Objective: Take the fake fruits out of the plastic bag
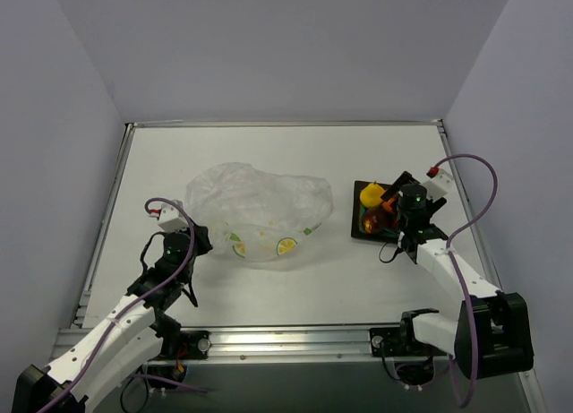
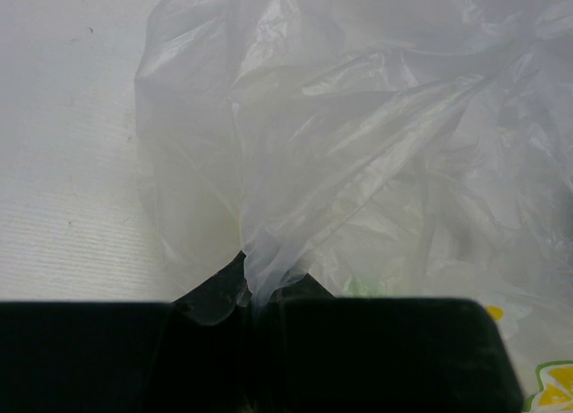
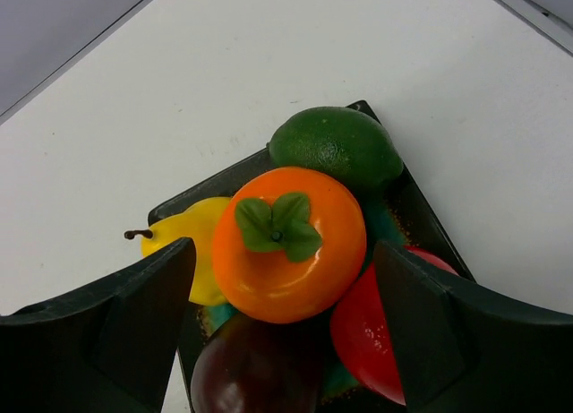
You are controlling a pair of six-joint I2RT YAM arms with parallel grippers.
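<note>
The plastic bag point(image 1: 260, 211) lies crumpled at mid-table, whitish with citrus-slice prints. My left gripper point(image 1: 202, 243) is at its left edge, shut on a pinched fold of the bag point(image 2: 358, 144); the fold runs down between the gripper's point(image 2: 261, 292) dark fingers. The fake fruits are piled on a dark square tray point(image 3: 208, 189): the orange one point(image 3: 286, 252) on top, yellow point(image 3: 192, 243), red point(image 3: 372, 337), dark maroon point(image 3: 255, 373), plus a green lime point(image 3: 336, 149). My right gripper point(image 3: 282, 252) is open just above the pile, its fingers either side of the orange fruit.
The tray point(image 1: 356, 232) sits right of the bag, with the yellow fruit point(image 1: 369, 196) showing past my right gripper point(image 1: 387, 218). Grey walls enclose the table at the back and both sides. A metal rail runs along the near edge.
</note>
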